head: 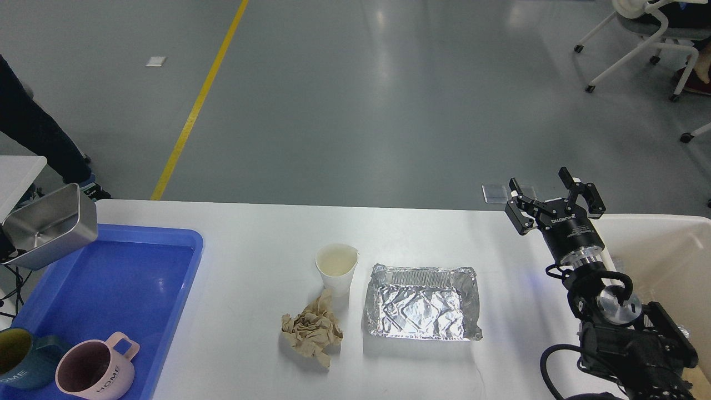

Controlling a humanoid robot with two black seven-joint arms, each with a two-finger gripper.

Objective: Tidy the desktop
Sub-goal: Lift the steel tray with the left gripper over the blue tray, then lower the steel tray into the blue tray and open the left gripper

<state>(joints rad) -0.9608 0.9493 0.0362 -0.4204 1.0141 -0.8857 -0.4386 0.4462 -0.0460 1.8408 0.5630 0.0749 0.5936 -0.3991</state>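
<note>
1. While my right arm rises from the near right corner, the desktop point(261, 233) fills the lower half of the head view, white and smooth, its far edge running against grey floor.
2. At the left edge of the desktop lies a blue tray point(133, 278), holding a pink mug point(95, 371) and a dark teal mug point(19, 358) in its near corner.
3. At the right edge stands a cream-white bin point(666, 250), partly behind my arm.
4. Near the middle of the desktop rests a crinkled foil tray point(422, 303), open side up.
5. Over the tray's far left corner a steel container point(47, 225) is tilted on its side; what holds it is cut off, so I cannot tell how my left gripper stands.
6. My right gripper point(554, 203) hovers at the far edge by the bin, fingers spread apart, holding nothing.
7. Just left of the foil tray stands a white paper cup point(336, 269), upright.
8. Touching the cup's near side lies a crumpled brown paper ball point(312, 329).
</note>
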